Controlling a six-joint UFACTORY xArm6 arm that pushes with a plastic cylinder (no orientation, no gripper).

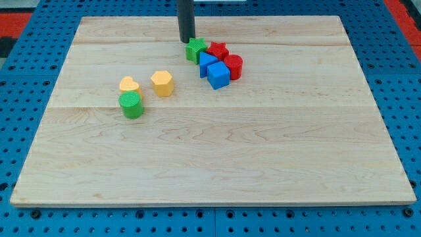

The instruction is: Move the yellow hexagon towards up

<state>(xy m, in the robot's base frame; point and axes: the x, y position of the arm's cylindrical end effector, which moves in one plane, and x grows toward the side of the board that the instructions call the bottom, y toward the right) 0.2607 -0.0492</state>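
Observation:
The yellow hexagon point(162, 83) lies on the wooden board point(210, 151), left of centre. A yellow heart-shaped block point(129, 84) lies just to its left, with a green cylinder point(131, 104) touching the heart from below. My tip point(187, 41) is near the view's top, up and to the right of the hexagon and well apart from it. The tip stands right beside the upper left of a green star-shaped block point(195, 49).
A tight cluster lies right of the tip: the green star, a red star point(218, 50), a red cylinder point(233, 66) and two blue blocks point(208, 63) point(218, 75). Blue pegboard point(26, 79) surrounds the board.

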